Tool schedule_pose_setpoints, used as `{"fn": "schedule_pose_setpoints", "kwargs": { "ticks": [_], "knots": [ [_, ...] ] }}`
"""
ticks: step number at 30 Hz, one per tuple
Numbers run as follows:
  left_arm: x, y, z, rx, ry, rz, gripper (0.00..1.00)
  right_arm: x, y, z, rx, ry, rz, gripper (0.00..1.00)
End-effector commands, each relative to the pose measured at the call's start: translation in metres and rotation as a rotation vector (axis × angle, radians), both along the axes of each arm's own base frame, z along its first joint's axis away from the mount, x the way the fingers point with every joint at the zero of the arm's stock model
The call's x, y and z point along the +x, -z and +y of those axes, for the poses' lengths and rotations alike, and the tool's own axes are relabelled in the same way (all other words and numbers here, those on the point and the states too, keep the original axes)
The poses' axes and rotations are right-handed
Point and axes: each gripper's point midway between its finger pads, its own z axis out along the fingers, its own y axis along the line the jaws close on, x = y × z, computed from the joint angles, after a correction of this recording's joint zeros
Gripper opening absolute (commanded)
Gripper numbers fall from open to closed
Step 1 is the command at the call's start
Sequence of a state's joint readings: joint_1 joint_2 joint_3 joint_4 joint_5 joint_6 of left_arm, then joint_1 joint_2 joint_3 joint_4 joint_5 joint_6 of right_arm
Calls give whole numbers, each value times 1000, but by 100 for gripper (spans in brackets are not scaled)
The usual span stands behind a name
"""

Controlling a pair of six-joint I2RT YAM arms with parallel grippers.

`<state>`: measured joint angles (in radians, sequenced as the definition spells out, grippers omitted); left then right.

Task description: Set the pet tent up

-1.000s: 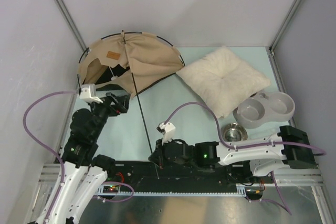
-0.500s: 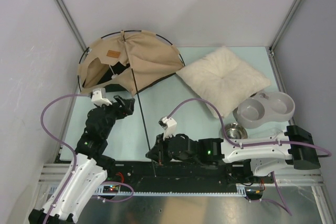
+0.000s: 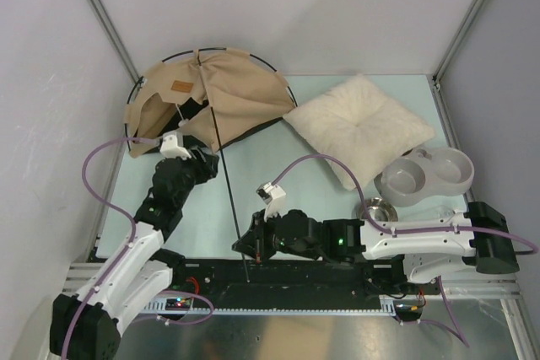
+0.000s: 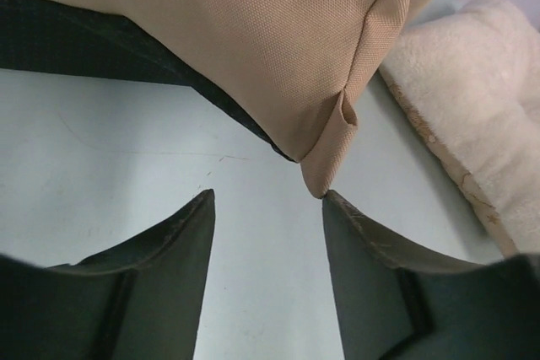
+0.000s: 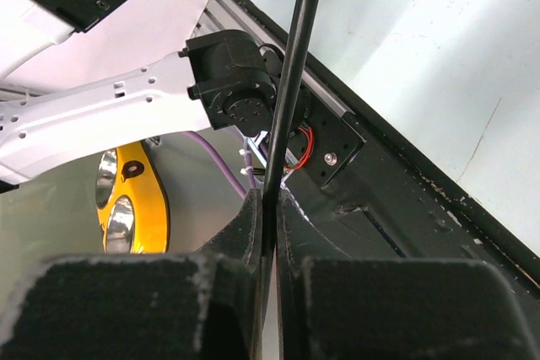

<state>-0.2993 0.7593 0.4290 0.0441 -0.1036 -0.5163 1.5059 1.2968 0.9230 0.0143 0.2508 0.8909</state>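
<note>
The tent (image 3: 219, 94) lies slumped at the far left of the table (image 3: 278, 166). The left gripper (image 4: 269, 196), jaws apart, noses at a fabric corner (image 4: 325, 166). The right gripper (image 5: 268, 208) is clamped on a pole (image 5: 291, 82) near the front edge. A good pinch would take the corner deep, above its fold, with the pole held steady. Where the pole meets the canvas is visible, at the top of the tent.

Top view: high behind the arm bases, looking down on the worktop (image 3: 253, 158). Left wrist: low, super close to the pet tent (image 4: 253, 40) corner, pillow (image 4: 481, 99) upper right, both shared with top. Right wrist: tight on the pole (image 5: 291, 82), facing the base rail (image 5: 405, 187).
</note>
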Motion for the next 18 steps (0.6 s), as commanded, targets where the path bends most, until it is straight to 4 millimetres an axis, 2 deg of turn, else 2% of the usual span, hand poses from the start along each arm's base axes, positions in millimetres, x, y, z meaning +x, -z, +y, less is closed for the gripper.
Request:
{"fn": "schedule_pose_setpoints", "kwargs": {
  "ticks": [1, 6, 13, 18],
  "knots": [
    [15, -43, 2, -9, -33, -122, 55, -1, -54, 9, 153, -15, -9, 0],
    [16, -46, 0, 12, -13, -136, 53, -2, -52, 12, 152, -19, -5, 0],
    [18, -44, -7, 8, 21, -140, 55, -4, -50, 15, 154, -24, 3, 0],
    [22, -37, -11, 6, 32, -118, 42, -6, -49, 16, 154, -25, 7, 0]
  ]
}}
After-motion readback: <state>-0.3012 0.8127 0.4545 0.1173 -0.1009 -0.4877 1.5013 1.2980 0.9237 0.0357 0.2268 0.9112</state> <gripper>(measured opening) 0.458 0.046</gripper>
